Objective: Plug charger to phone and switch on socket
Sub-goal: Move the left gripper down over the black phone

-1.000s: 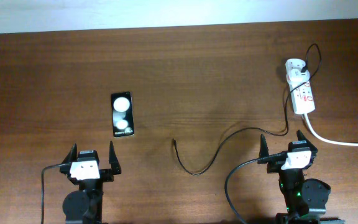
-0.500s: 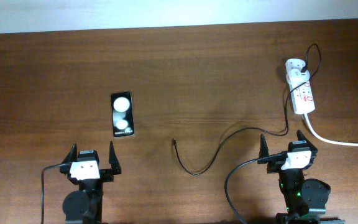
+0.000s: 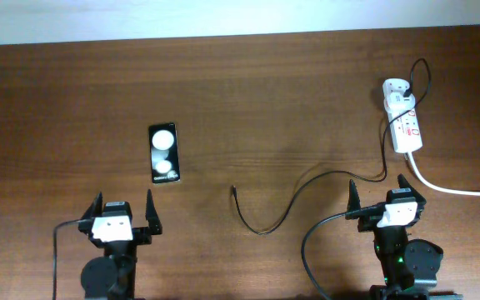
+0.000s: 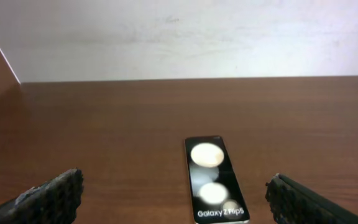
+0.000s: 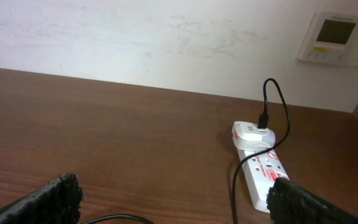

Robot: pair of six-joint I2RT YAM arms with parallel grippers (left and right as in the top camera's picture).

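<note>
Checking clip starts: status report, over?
Left pincer, right pincer open, empty. Charger tip lying loose, apart from phone. Socket untouched. Nothing between tip and phone.

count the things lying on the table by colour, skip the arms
black: 2 (phone, charger cable)
white: 2 (adapter block, socket strip)
total: 4

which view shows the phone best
The left wrist view: the phone lies close ahead, screen up, its white text readable. The overhead view shows the whole phone, but small. The right wrist view does not show it.
</note>
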